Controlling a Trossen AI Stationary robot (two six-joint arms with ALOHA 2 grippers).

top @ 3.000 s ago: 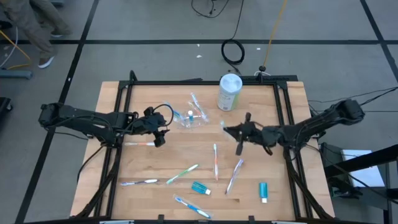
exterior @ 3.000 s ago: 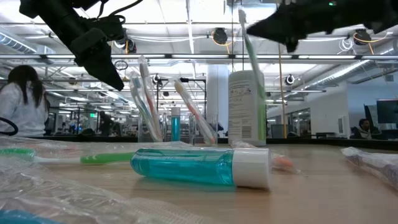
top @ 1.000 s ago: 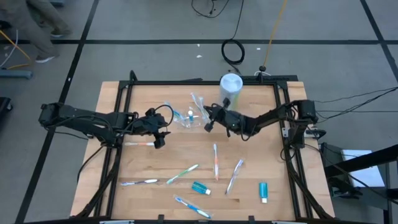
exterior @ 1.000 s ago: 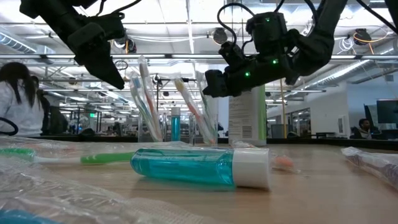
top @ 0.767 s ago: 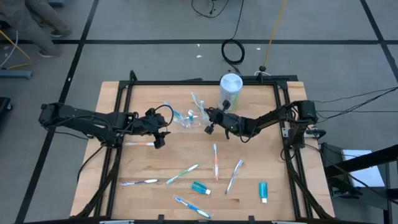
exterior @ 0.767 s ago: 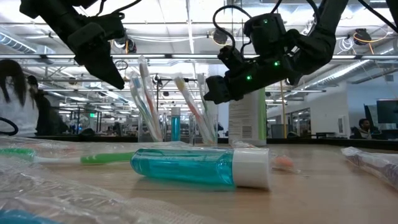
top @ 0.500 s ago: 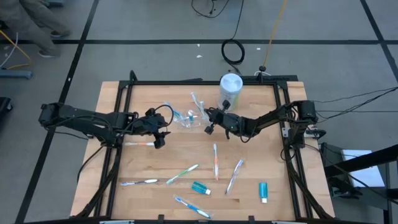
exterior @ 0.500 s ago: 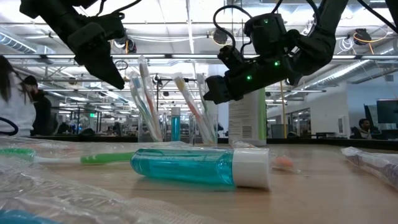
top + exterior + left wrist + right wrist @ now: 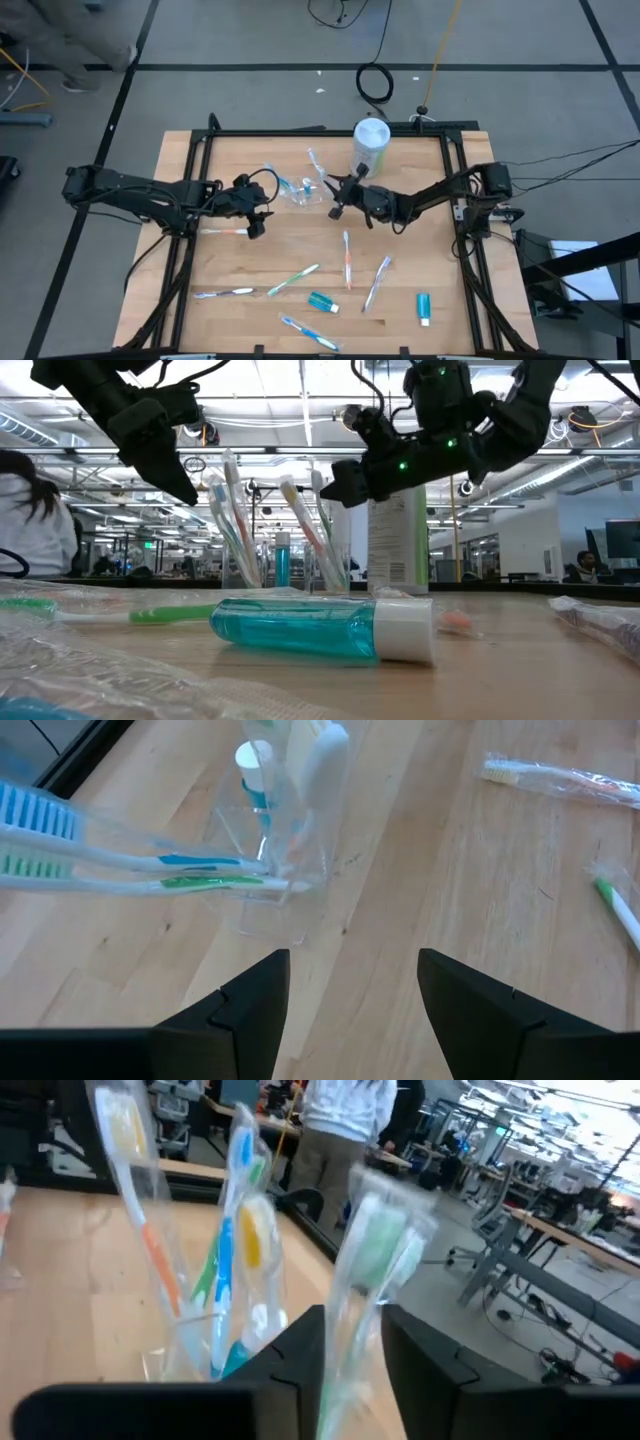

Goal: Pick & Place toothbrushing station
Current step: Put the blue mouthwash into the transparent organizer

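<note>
- Small clear plastic cup [image 9: 303,194] standing upper centre of the high view, bristling with wrapped pastel toothbrushes [image 9: 232,520].
- Right gripper [image 9: 337,199] hovering beside it, fingers parting around a green wrapped toothbrush [image 9: 362,1295].
- Left gripper [image 9: 262,212] waiting left, fingers apart.

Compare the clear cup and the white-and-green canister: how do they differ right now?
The cup is clear, while the canister is opaque white and green. In the low view the cup is shorter than the canister. The cup holds toothbrushes and a blue tube; the canister is capped, with nothing sticking out of it. The right gripper hovers at the cup, not the canister. Both stand upright on the table.
</note>
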